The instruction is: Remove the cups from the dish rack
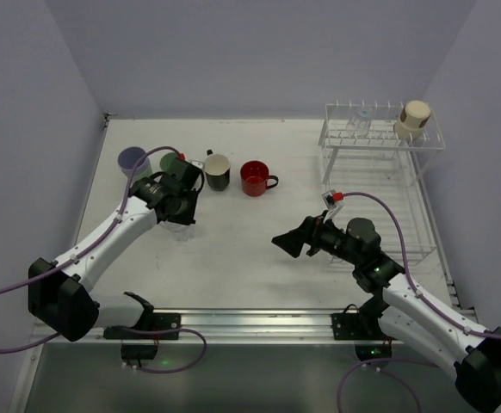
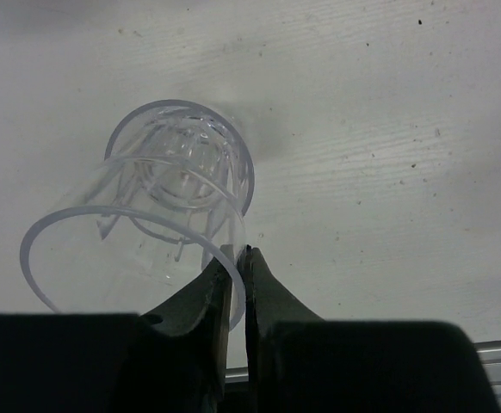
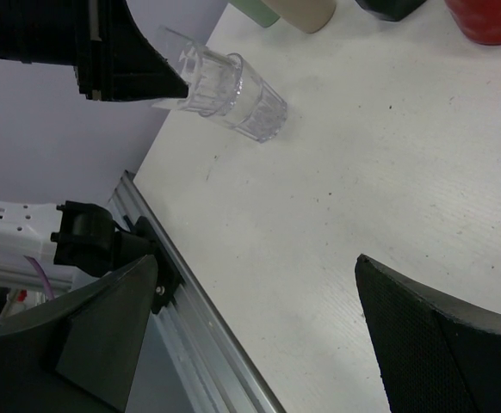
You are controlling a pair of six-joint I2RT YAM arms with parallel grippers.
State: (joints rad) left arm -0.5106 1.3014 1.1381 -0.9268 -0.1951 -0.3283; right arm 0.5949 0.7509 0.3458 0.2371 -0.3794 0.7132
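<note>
One clear glass [image 2: 178, 182], rim pinched by left jaws.

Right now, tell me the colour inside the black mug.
Cream; the black mug shows it best in the top external view.

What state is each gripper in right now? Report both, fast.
Left gripper: shut, pinching the rim of a clear glass.
Right gripper: open, holding nothing.
</note>
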